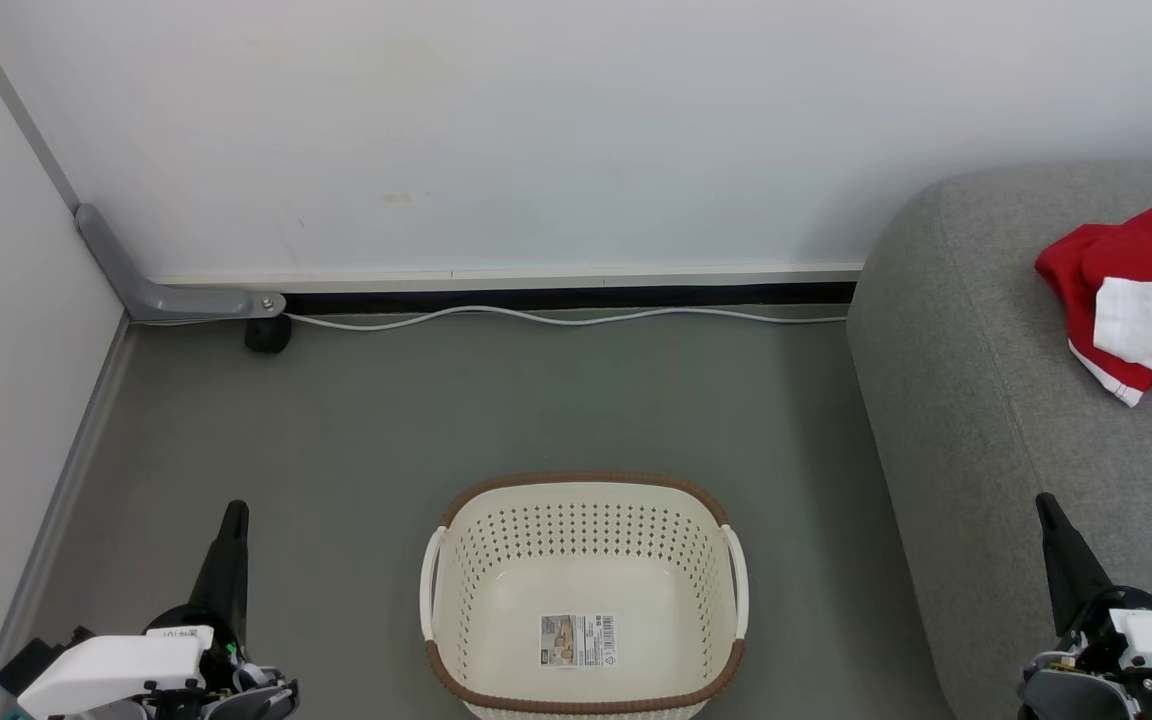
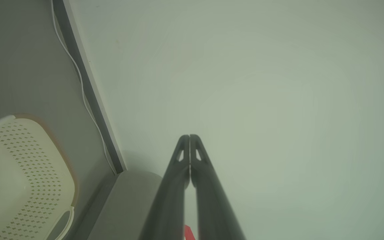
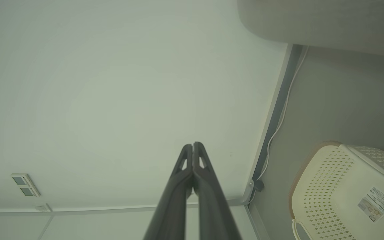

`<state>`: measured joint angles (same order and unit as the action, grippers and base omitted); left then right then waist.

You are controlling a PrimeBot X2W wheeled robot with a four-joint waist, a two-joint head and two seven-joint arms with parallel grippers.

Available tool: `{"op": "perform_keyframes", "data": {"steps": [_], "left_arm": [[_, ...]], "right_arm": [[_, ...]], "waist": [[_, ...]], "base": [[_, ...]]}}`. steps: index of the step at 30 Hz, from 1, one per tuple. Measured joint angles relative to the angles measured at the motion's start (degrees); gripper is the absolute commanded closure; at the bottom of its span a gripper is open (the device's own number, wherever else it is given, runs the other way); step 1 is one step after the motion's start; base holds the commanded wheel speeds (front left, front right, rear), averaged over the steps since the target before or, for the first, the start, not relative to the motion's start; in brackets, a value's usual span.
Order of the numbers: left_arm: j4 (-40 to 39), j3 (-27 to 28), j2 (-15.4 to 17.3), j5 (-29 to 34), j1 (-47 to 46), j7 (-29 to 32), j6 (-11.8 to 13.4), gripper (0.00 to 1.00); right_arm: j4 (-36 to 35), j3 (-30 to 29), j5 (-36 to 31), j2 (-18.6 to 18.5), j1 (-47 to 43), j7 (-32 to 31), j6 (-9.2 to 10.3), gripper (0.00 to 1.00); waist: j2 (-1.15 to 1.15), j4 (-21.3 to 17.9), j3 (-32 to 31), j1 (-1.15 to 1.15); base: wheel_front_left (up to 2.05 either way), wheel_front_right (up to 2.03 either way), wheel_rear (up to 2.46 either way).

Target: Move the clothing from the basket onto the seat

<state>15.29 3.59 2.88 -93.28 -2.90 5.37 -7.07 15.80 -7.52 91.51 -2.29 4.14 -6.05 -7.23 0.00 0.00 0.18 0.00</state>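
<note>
Nearest the robot, the left tool and right tool sit low at either side, each with its fingers pressed together and gripping nothing, a parked pose that suggests the carrying is over. Between them on the floor stands the basket, with nothing inside but a barcode sticker on its bottom. To the robot's right, the grey seat carries the clothing, a red heap with white trim lying on the cushion well apart from the basket and cut off by the picture's edge. Beyond, a white cable trails along the foot of the wall.
</note>
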Motion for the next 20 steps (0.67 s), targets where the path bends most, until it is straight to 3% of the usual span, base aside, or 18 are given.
{"op": "perform_keyframes", "data": {"steps": [20], "left_arm": [[0.0,0.2,-0.1,0.1,0.0,0.3,0.0,1.00]], "right_arm": [[0.0,0.0,0.0,0.0,0.0,0.0,0.00,1.00]], "waist": [[0.00,0.0,0.0,0.00]], "base": [[0.00,0.00,0.00]]}}
